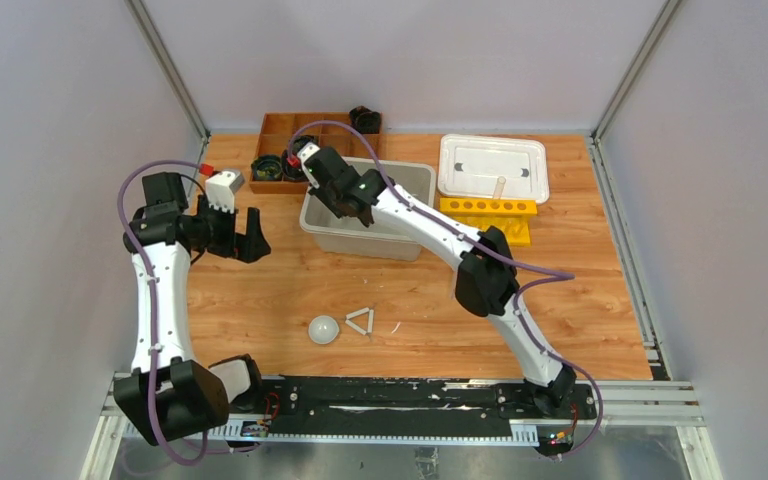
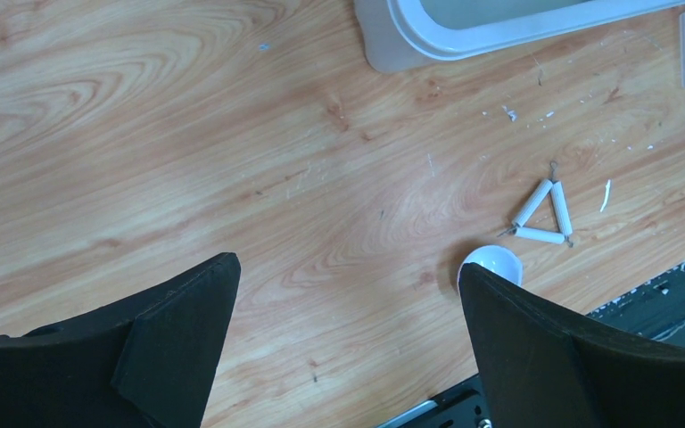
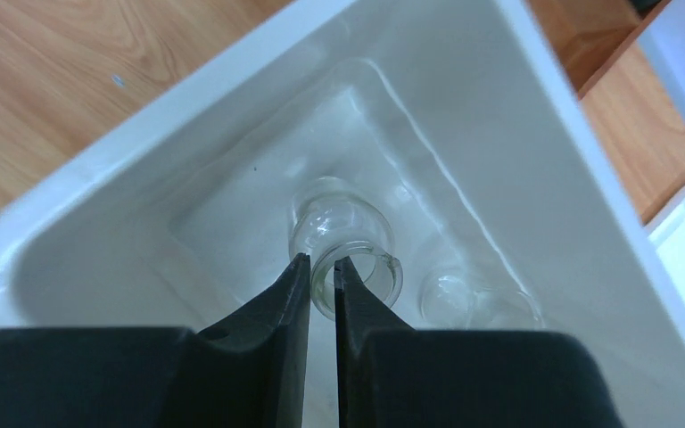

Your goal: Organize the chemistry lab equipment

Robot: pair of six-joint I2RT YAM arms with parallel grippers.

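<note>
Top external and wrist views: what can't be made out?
- Top external: bin interior, covered by the right gripper.
- Right wrist: second beaker, faint clear glass, lower edge behind the gripper body; the held beaker reads clearer.
- Left wrist: white bowl, mostly behind the left gripper's finger.

Inside a robotics test cell: a wood-grain tabletop (image 1: pixel 260 290) stood boxed in by plain pale walls (image 1: pixel 50 120) and aluminium posts (image 1: pixel 170 70). The left arm (image 1: pixel 155 300) and right arm (image 1: pixel 425 230) were bolted to a black rail (image 1: pixel 390 405), purple cables (image 1: pixel 121 210) hung loose, and a yellow rack (image 1: pixel 500 230) sat at the back.
</note>
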